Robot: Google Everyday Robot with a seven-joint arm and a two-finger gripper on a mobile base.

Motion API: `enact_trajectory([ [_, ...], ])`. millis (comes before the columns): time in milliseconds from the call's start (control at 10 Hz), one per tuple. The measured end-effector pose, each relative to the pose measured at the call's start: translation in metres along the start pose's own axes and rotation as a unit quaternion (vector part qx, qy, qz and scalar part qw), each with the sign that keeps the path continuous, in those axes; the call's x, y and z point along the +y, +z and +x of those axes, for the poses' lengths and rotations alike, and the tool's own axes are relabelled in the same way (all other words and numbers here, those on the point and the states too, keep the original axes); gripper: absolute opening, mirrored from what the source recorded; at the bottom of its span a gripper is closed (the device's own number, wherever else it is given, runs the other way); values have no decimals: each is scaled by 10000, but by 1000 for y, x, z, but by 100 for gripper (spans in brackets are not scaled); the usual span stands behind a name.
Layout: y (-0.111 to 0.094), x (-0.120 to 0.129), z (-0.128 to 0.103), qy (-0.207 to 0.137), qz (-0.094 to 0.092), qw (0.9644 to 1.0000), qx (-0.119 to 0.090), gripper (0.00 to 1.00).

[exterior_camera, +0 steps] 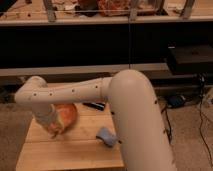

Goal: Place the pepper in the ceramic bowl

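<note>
The orange-brown ceramic bowl (67,113) stands on the left part of the wooden table (70,156). My arm reaches from the right across the table, bends at the far left and comes down to the bowl. My gripper (54,131) hangs at the bowl's front left edge and covers part of it. The pepper does not show; it is hidden or out of view.
A blue-grey sponge lies on the table to the right of the bowl, just in front of my arm. A dark flat object (94,105) lies behind the bowl under the arm. Dark shelving runs along the back.
</note>
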Motion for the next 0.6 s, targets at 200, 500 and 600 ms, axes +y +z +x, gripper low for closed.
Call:
enact_trajectory([
  [200,-17,-17,-1,-95,-80,9999,-88,0],
  [500,-48,-31,3,-259,-70,9995,153,0],
  [600,-54,-32,5,-269,-70,9993,243,0],
])
